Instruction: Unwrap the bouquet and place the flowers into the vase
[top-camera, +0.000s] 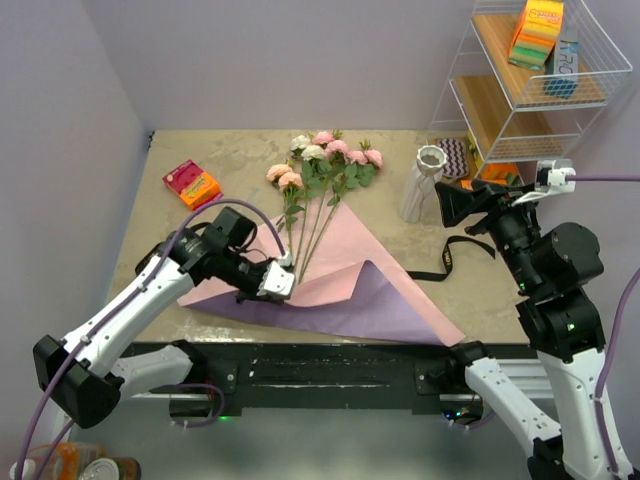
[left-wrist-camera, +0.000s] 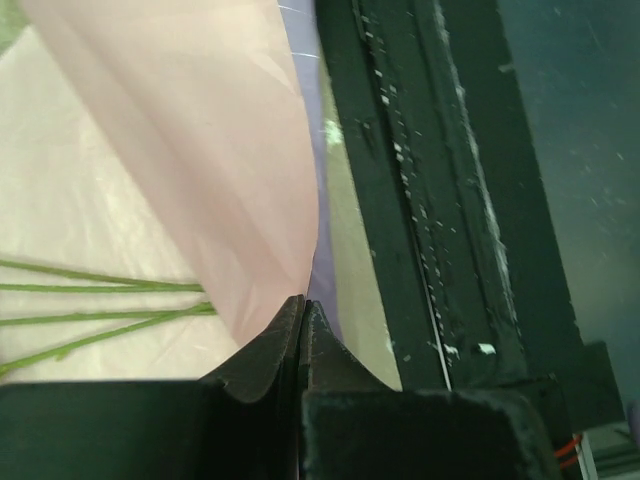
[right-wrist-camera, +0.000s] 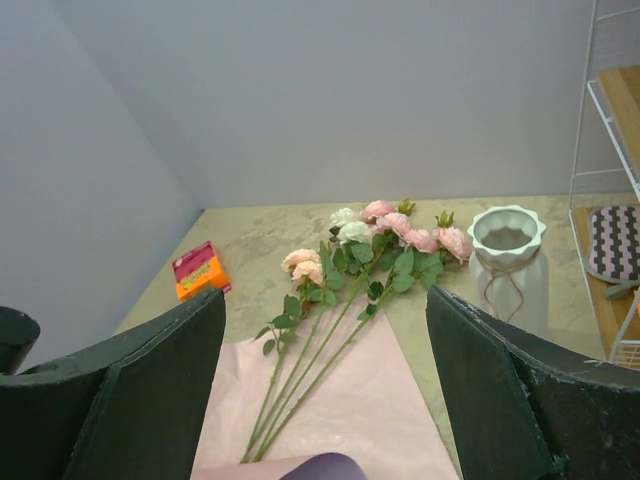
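Note:
The bouquet is unwrapped. Its wrapping paper (top-camera: 370, 270) lies spread on the table, pale pink side up, with a purple flap folded over near the front. The flowers (top-camera: 325, 165) lie on it, heads toward the back, stems (left-wrist-camera: 100, 310) running toward my left gripper (top-camera: 280, 280). That gripper is shut on the lifted paper edge (left-wrist-camera: 210, 150) by the stem ends. The white ribbed vase (top-camera: 422, 185) stands upright right of the flower heads. My right gripper (top-camera: 450, 200) hovers open beside the vase, holding nothing, looking down on the flowers (right-wrist-camera: 370, 250) and vase (right-wrist-camera: 508, 260).
A black ribbon (top-camera: 455, 255) lies loose on the table right of the paper. A pink and orange box (top-camera: 191, 184) sits at the back left. The white wire shelf rack (top-camera: 530, 90) with sponges stands at the back right. The black front rail (left-wrist-camera: 430, 200) runs under the paper's edge.

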